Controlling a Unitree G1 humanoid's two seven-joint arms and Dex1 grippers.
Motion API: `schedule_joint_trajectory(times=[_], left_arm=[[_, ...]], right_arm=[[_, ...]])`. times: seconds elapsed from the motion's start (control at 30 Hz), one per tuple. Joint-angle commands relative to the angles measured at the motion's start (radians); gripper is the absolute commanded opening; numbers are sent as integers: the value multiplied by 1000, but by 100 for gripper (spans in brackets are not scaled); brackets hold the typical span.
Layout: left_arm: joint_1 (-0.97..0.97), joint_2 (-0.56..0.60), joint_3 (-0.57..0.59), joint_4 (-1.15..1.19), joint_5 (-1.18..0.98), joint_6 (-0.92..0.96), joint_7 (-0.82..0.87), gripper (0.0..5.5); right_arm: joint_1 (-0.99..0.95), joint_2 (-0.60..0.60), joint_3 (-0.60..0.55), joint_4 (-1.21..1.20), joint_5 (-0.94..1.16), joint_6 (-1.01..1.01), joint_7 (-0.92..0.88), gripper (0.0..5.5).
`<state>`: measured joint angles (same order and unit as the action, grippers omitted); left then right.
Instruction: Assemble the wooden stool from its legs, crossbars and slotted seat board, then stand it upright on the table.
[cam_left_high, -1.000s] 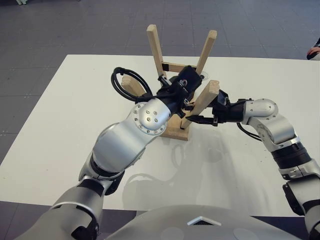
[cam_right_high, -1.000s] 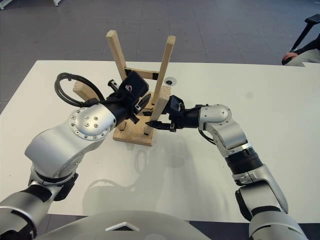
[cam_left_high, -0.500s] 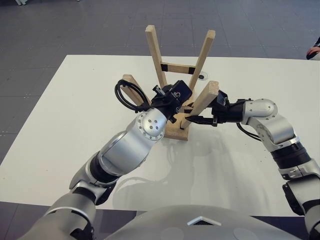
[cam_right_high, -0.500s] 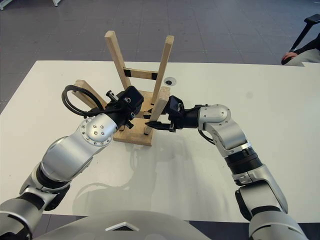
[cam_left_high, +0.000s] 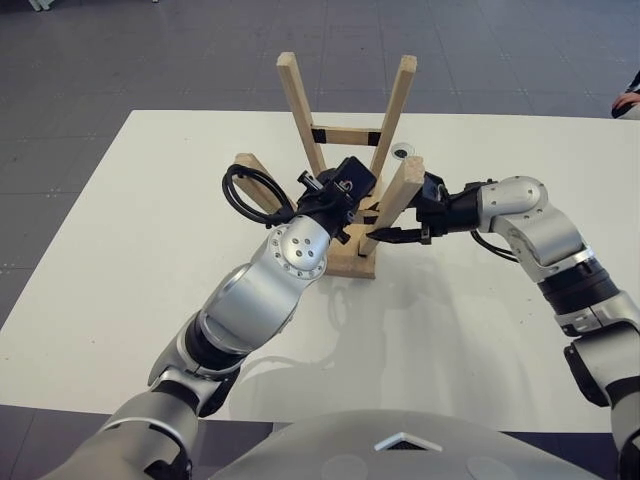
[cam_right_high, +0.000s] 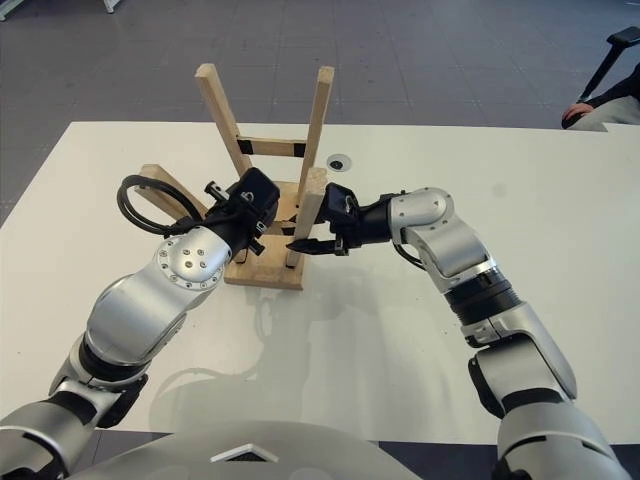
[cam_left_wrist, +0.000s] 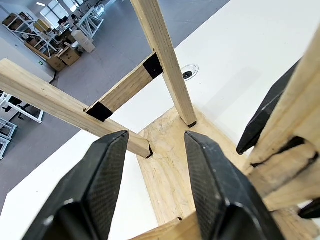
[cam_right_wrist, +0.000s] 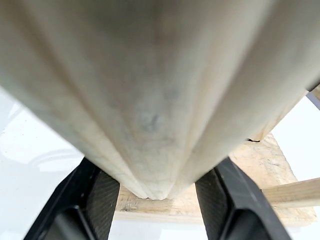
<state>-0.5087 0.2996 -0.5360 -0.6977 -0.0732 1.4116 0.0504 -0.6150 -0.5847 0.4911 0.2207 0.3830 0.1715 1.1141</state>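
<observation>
The stool (cam_left_high: 350, 135) has leaned slightly toward 9 o'clock, and my right arm has followed it. It stands upside down at 12 o'clock on the worktop (cam_left_high: 130, 220), seat board (cam_left_high: 358, 265) flat, legs up. My right jaws clench the 4 o'clock leg (cam_left_high: 392, 203) from 3 o'clock; my left jaws are released, gaping over the board among the legs

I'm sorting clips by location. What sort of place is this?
Probably a robotics lab or workshop hall: a wide white table stands on grey floor tiles, and metal racks and boxes fill a large open room behind.
</observation>
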Motion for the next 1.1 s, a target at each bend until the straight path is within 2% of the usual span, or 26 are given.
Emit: schedule_joint_trajectory(times=[0.03, 0.1, 0.2, 0.33, 0.43, 0.53, 0.6, 0.7, 0.77, 0.83, 0.9, 0.93, 0.97, 1.03, 1.1], left_arm=[[12, -63, 25, 28, -61, 61, -75, 211], [-52, -122, 143, -11, -83, 74, -102, 211], [-238, -270, 436, -54, -126, 99, -145, 211], [-477, -304, 805, -42, -155, 130, -173, 211], [-564, -206, 1064, -18, -159, 190, -214, 211], [-356, -24, 1241, 48, -84, 172, -194, 211], [-180, 48, 1301, 105, -54, 131, -192, 211], [85, 87, 1311, 225, -70, 51, -255, 211], [201, 103, 1284, 306, -20, -21, -216, 211], [265, 100, 1195, 304, -8, -36, -201, 211], [290, 66, 1036, 212, -145, 46, -323, 211], [286, 7, 971, 117, -253, 99, -403, 211], [252, -107, 941, 29, -352, 147, -458, 211], [230, -310, 859, -81, -438, 131, -452, 211], [275, -407, 768, -134, -465, 93, -425, 211]], right_arm=[[131, 3, 282, 226, -300, 150, 44, 203], [137, 11, 271, 260, -296, 142, 39, 203], [147, 17, 256, 290, -292, 132, 27, 203], [149, 22, 241, 299, -282, 130, 19, 203], [152, 22, 233, 298, -277, 127, 16, 203], [159, 20, 224, 284, -268, 130, 10, 203], [167, 16, 218, 273, -262, 134, 6, 203], [174, 12, 213, 258, -256, 141, 2, 203], [169, 15, 211, 257, -255, 141, 1, 203], [163, 17, 211, 258, -255, 140, 2, 203], [162, 17, 210, 257, -254, 140, 2, 203], [157, 19, 212, 259, -255, 138, 6, 203], [155, 20, 213, 257, -254, 139, 9, 203], [152, 18, 216, 250, -253, 139, 18, 203], [155, 14, 220, 240, -250, 141, 26, 203]])
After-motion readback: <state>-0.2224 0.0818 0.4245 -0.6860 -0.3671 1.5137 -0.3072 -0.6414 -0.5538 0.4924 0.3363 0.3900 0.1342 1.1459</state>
